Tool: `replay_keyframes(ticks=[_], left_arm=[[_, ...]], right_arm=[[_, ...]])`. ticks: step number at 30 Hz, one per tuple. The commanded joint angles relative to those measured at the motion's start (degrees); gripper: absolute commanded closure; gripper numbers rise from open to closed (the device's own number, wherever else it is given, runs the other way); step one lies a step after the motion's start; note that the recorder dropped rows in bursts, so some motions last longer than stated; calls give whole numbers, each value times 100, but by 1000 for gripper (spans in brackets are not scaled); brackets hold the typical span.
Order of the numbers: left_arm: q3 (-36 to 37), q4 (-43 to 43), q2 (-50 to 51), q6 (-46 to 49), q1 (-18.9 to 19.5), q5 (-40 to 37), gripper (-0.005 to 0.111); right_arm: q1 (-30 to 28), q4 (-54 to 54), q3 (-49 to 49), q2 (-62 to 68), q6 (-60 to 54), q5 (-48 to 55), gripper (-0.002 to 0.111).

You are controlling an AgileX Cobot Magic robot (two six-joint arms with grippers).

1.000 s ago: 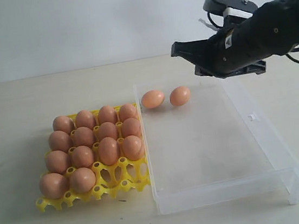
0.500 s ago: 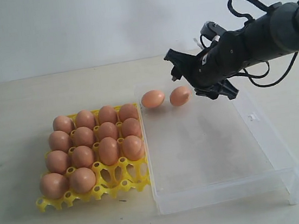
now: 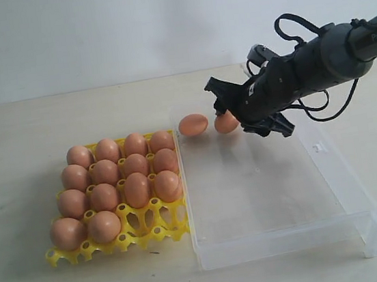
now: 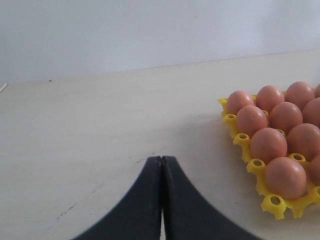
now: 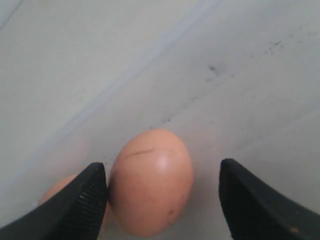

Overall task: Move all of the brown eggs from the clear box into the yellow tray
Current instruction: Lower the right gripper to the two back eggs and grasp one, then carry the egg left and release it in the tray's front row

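Black arm [image 3: 323,62] — looped black cables [image 3: 288,16], ribbed-fingered right tool [image 5: 160,170].

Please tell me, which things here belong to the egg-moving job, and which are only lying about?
Belong to the job:
- right gripper, open around one brown egg
- second egg beside it, both in the clear box
- yellow tray holding fourteen eggs

Not part of it:
- left gripper, shut, above the bare table
- no loose clutter visible
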State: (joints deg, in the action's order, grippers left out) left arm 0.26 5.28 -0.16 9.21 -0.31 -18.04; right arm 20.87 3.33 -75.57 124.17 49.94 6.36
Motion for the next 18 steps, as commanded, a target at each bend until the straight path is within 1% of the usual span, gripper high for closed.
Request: replay_keyframes(ticks=[1,3,4,6,10,15,18], left_arm=[[-26,28,16,-19,-34,20,107],[-26,28,16,-19,-34,20,107],[-26,28,16,-19,-34,20,107],[-26,28,16,-19,-34,20,107],[-26,28,16,-19,-34,20,107],[-26,28,16,-19,-34,20,107],[-26,28,16,-19,-34,20,107]], right_arm=[[-19,-70,-215,145,-45,-7,47],[-19,-70,-332,183,-45,90,49],[-19,-82,-366,181,-45,121,54],[-19,-82,-388,181,-45,134,67],[-19,-92,-424,181,-329,174,108],[39,-153,-403,55,-864,480,108],[221,-333,-82,-219,-1520,300,108]])
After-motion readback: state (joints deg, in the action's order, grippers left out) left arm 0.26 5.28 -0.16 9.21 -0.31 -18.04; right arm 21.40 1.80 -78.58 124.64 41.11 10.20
